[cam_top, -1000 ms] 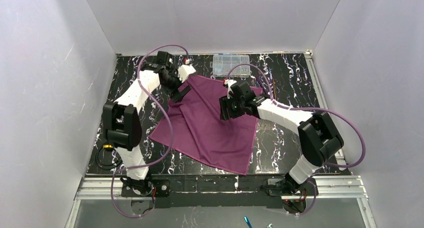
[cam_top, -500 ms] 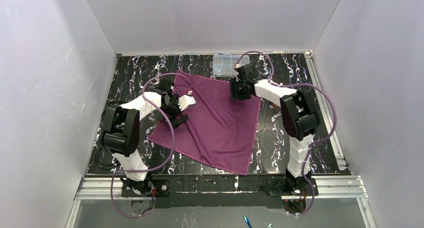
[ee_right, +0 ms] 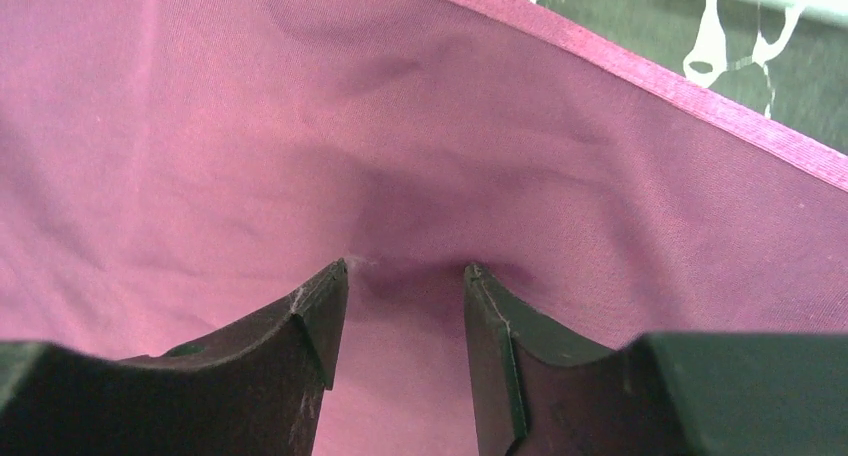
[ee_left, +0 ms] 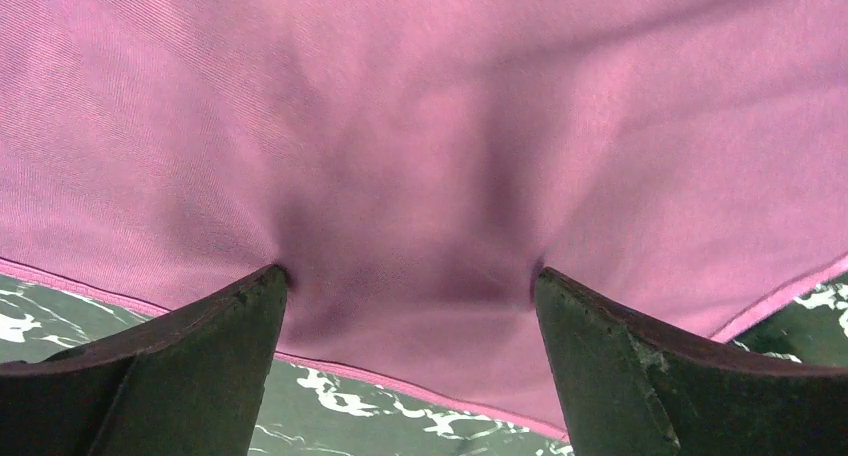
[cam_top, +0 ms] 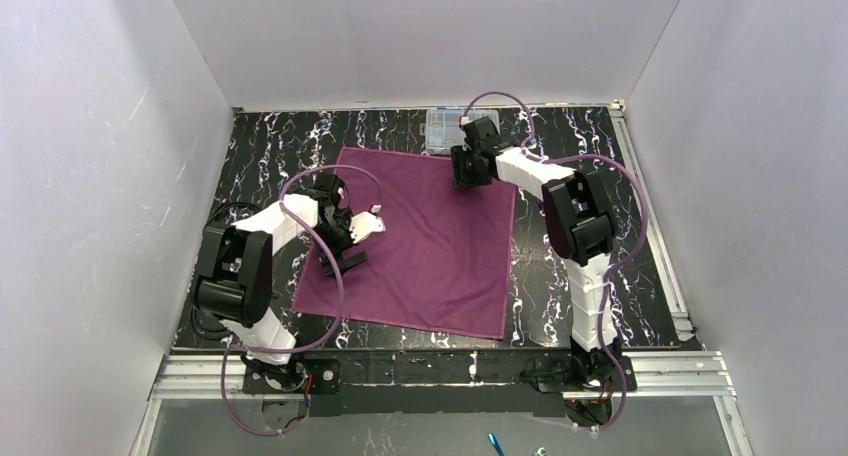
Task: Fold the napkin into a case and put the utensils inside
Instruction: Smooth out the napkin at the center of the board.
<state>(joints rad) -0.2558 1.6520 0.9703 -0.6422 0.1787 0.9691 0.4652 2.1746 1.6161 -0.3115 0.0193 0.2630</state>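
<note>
Left gripper (ee_left: 410,281): arm folded low, jaws spread wide, tips pressed on the napkin (cam_top: 430,246) near its left edge, grasping nothing. Right gripper (ee_right: 405,276): arm stretched far, jaws narrowly parted, tips on the far edge.

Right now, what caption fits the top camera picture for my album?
Left gripper and right gripper touch the spread-out purple napkin on the black table.

Lit brightly and evenly from overhead in the top view, with only faint, soft shadows on the marbled tabletop (cam_top: 540,306). Sharp on the weave of the napkin (ee_left: 420,126) in both wrist views; darkly shadowed between the fingers (ee_left: 190,376), slightly blurred nearest the lens.
</note>
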